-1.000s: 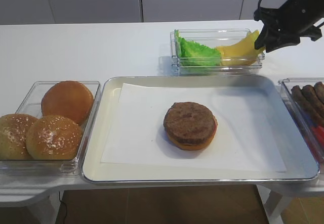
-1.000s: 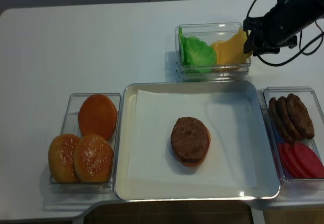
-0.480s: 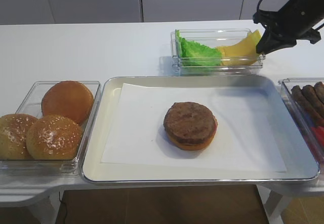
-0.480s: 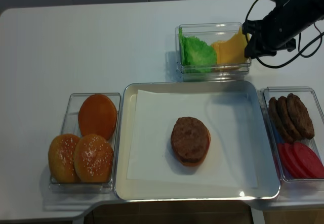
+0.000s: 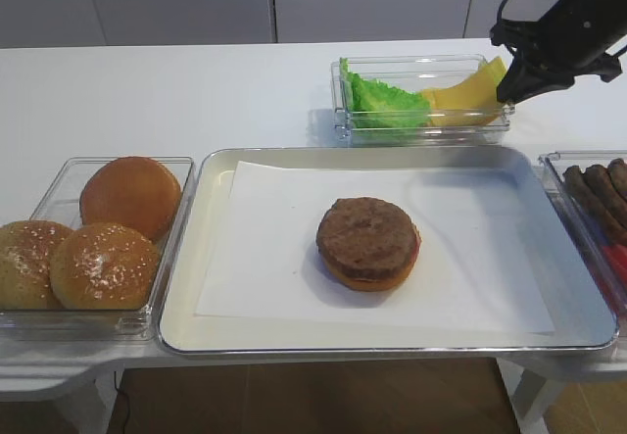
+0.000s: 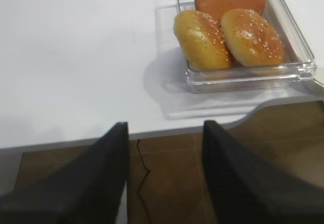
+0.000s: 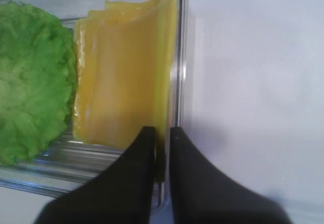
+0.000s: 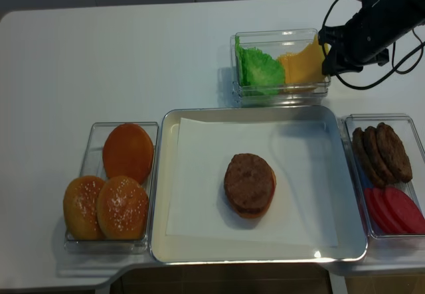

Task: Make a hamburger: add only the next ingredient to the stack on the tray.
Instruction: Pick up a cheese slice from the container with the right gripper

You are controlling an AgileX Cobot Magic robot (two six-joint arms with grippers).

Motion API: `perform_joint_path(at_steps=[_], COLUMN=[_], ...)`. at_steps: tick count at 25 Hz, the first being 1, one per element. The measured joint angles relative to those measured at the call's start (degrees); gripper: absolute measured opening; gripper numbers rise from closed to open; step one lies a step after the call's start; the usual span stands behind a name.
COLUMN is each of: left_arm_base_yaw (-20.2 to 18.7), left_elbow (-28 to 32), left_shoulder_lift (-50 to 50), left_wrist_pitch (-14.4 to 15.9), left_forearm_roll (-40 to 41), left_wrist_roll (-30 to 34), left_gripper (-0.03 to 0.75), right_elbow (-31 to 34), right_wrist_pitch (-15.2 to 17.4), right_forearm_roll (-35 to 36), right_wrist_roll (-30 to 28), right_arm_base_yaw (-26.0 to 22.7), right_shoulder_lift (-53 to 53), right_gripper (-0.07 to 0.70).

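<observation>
Now right claw (image 7: 161, 148) pinching cheese slice (image 7: 121, 87)

Lettuce leaf (image 7: 33, 82) left of fingertips in shared clear bin (image 5: 421, 135); three buns (image 5: 93, 233) in far-left bin; spare patties (image 8: 380, 151), red slices (image 8: 392, 211) nearer

Two high views share the tray (image 5: 392, 331); wrist cameras close.

A long white bench (image 5: 176, 91) ran across the room, its near edge cut into a rounded notch. Behind it stood pale grey cabinet fronts (image 5: 176, 3) with thin vertical seams. Below lay a brown tiled floor (image 6: 167, 183), evenly lit.
</observation>
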Motion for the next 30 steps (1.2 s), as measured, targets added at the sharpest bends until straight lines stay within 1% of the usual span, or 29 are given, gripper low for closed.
perform_joint_path(at_steps=[4,6,10,11,13,15,17,19,20,30], left_arm_base_yaw=[0.00,0.00,0.00,0.00,0.00,0.00,0.00,0.00,0.00,0.00], left_elbow=[0.00,0.00,0.00,0.00,0.00,0.00,0.00,0.00,0.00,0.00], left_shoulder_lift=[0.00,0.00,0.00,0.00,0.00,0.00,0.00,0.00,0.00,0.00], left_wrist_pitch=[0.00,0.00,0.00,0.00,0.00,0.00,0.00,0.00,0.00,0.00], left_forearm_roll=[0.00,0.00,0.00,0.00,0.00,0.00,0.00,0.00,0.00,0.00], left_wrist_roll=[0.00,0.00,0.00,0.00,0.00,0.00,0.00,0.00,0.00,0.00], left_gripper=[0.349,0.349,0.349,0.349,0.349,0.349,0.349,0.349,0.349,0.349], right_elbow=[0.00,0.00,-0.13,-0.13,-0.13,-0.13,-0.13,-0.13,-0.13,-0.13], right_wrist_pitch=[0.00,0.15,0.19,0.19,0.19,0.19,0.19,0.19,0.19,0.09], right_forearm_roll=[-0.09,-0.09,0.01,0.01,0.01,0.01,0.01,0.01,0.01,-0.09], right_wrist_roll=[-0.22,-0.22,-0.22,-0.22,-0.22,-0.22,-0.22,-0.22,-0.22,-0.56], right_arm_base_yaw=[0.00,0.00,0.00,0.00,0.00,0.00,0.00,0.00,0.00,0.00], right_shoulder_lift=[0.00,0.00,0.00,0.00,0.00,0.00,0.00,0.00,0.00,0.00], right_gripper=[0.057,0.078,0.194,0.211,0.218,0.193,0.142,0.075,0.061,0.049])
